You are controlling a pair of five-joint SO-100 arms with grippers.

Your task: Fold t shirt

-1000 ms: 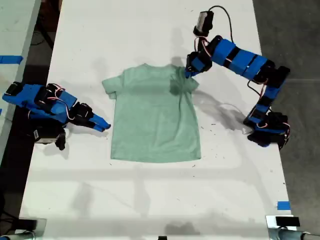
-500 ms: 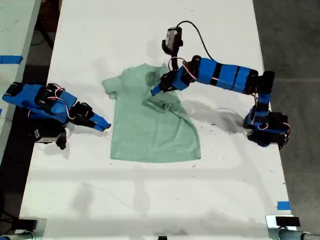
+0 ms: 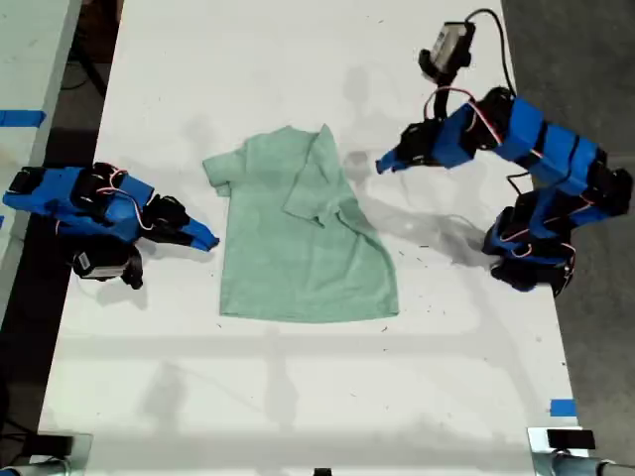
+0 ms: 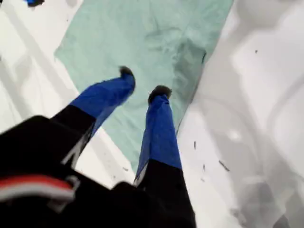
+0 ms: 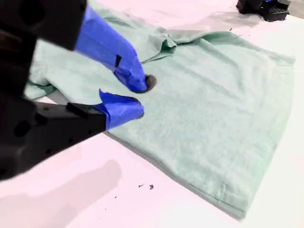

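Note:
The pale mint-green t shirt (image 3: 298, 258) lies flat in the middle of the white table (image 3: 298, 397), neckline away from the camera. Its sleeve on the exterior view's right is folded over onto the body as a flap (image 3: 319, 188). My first gripper (image 3: 383, 164) hovers just off the shirt's edge on the exterior view's right; in its wrist view it is open (image 4: 142, 80) and empty above the cloth (image 4: 156, 33). My second gripper (image 3: 203, 238) rests low beside the shirt's edge on the exterior view's left, its jaws slightly apart (image 5: 140, 97) and holding nothing, with the shirt (image 5: 213, 109) spread beyond it.
The first arm's base (image 3: 531, 263) stands at the table's edge on the exterior view's right. A blue tape mark (image 3: 563, 408) sits near the front corner on that side. Another table with blue tape (image 3: 20, 117) adjoins on the exterior view's left.
My first gripper carried the sleeve across the shirt toward the exterior view's left, let it go, and drew back to the right. The sleeve now lies folded over. The second arm barely moved.

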